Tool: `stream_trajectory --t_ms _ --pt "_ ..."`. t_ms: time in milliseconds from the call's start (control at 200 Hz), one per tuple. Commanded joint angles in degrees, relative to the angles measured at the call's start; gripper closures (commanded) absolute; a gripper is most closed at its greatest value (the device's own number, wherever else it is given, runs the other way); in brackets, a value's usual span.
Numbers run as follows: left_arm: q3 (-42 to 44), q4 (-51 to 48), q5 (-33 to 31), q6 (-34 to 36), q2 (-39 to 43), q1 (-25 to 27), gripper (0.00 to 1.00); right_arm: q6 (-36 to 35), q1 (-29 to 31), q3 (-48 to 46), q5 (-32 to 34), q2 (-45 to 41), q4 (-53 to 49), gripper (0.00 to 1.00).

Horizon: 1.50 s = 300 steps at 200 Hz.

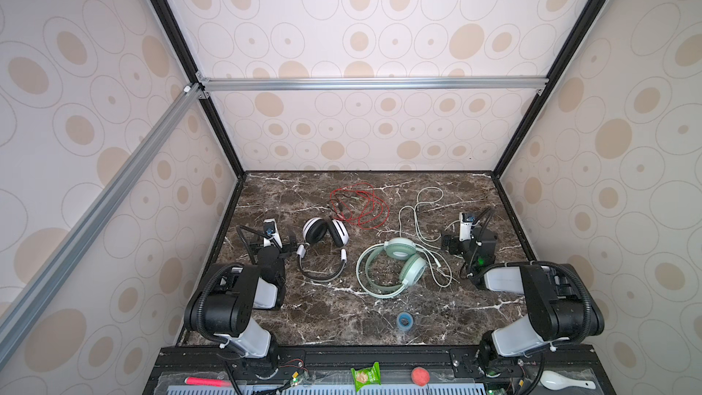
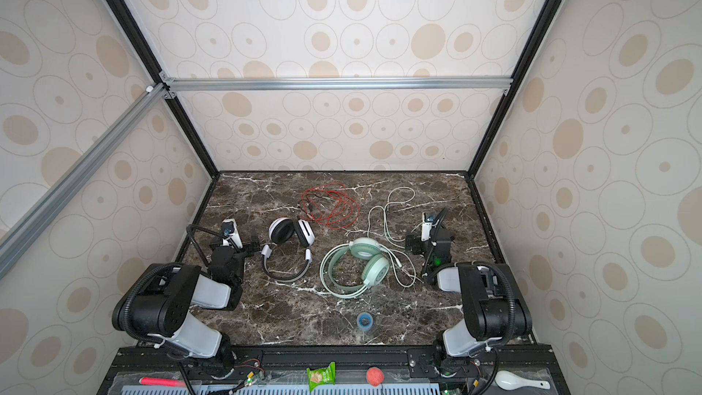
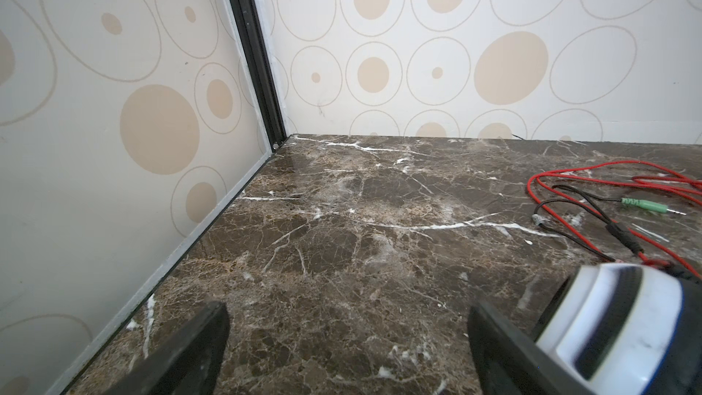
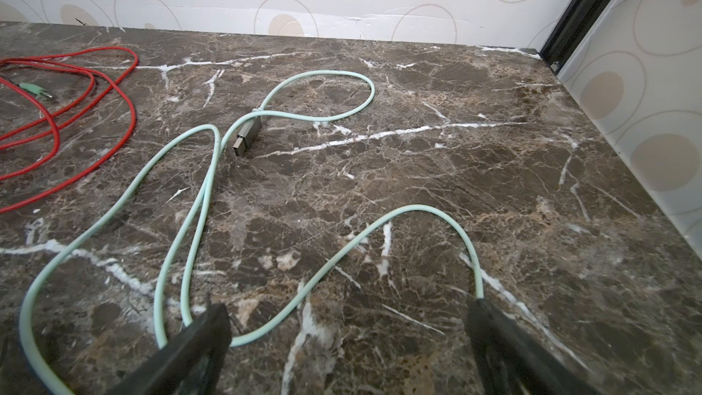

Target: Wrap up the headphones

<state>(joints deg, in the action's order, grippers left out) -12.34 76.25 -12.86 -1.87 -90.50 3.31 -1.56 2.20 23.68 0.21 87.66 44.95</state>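
The white-and-black headphones [image 1: 325, 245] [image 2: 290, 246] lie on the marble table left of centre, their thin red cable [image 1: 361, 205] [image 3: 569, 180] loose in loops behind them. My left gripper [image 1: 279, 241] [image 3: 349, 317] stands open just left of them, one ear cup [image 3: 623, 328] beside a finger, bare table between the jaws. The mint green headphones [image 1: 391, 267] [image 2: 357, 265] lie right of centre. Their pale cable [image 1: 418, 218] [image 4: 205, 199] snakes back to a grey plug [image 4: 249, 136]. My right gripper [image 1: 469, 239] [image 4: 349, 317] is open low over that cable, which lies ungripped between its fingers.
A blue tape roll [image 1: 405, 321] [image 2: 364, 320] sits near the table's front edge. Patterned walls close the table on three sides. On the front ledge lie a green snack packet [image 1: 365, 376], a red ball [image 1: 419, 376], a white spoon [image 1: 562, 381] and a pink pen [image 1: 207, 381].
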Motion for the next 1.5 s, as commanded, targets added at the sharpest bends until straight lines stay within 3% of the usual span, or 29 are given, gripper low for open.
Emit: stream_trajectory --t_ms 0,515,605,695,785,855,925,1060,1175,1315,1496 --pt "-0.05 2.50 0.56 0.64 -0.03 -0.09 0.02 -0.01 -0.18 0.85 0.32 0.57 0.00 0.00" --pt "0.14 2.87 0.49 0.68 0.14 -0.15 0.02 0.00 -0.20 0.67 0.32 0.40 0.11 0.00" --pt "0.71 0.70 0.59 0.70 4.28 -0.05 0.02 0.24 -0.23 1.20 1.25 -0.68 -0.78 0.00" --pt "-3.31 -15.76 -4.45 -2.61 11.59 -0.09 0.02 0.76 -0.21 3.89 1.24 -5.72 -11.50 0.00" --pt "-5.92 -27.35 -2.99 -4.14 16.83 -0.10 0.02 3.00 0.15 6.32 2.52 -10.47 -20.70 0.00" --pt "-7.83 -36.33 -3.74 -8.32 20.40 -0.05 0.02 4.65 1.90 10.22 7.57 -13.83 -30.14 0.00" --pt "-9.37 -43.23 -0.40 -11.06 23.86 0.08 0.02 8.15 3.63 15.14 11.56 -15.62 -40.43 0.00" --pt "-13.58 -54.29 8.78 -17.65 27.82 0.46 0.02 15.72 4.29 25.27 10.34 -15.74 -61.17 0.00" --pt "-21.06 -69.26 10.15 -27.35 27.29 1.67 0.02 19.27 6.54 31.76 10.02 -14.10 -74.35 0.00" --pt "-29.67 -81.19 20.61 -28.81 23.18 4.36 0.02 24.60 9.48 36.21 7.03 -12.21 -83.05 0.00" --pt "-35.64 -93.88 18.71 -32.64 21.61 12.20 0.02 28.46 14.32 38.89 5.81 -11.95 -85.65 0.00"
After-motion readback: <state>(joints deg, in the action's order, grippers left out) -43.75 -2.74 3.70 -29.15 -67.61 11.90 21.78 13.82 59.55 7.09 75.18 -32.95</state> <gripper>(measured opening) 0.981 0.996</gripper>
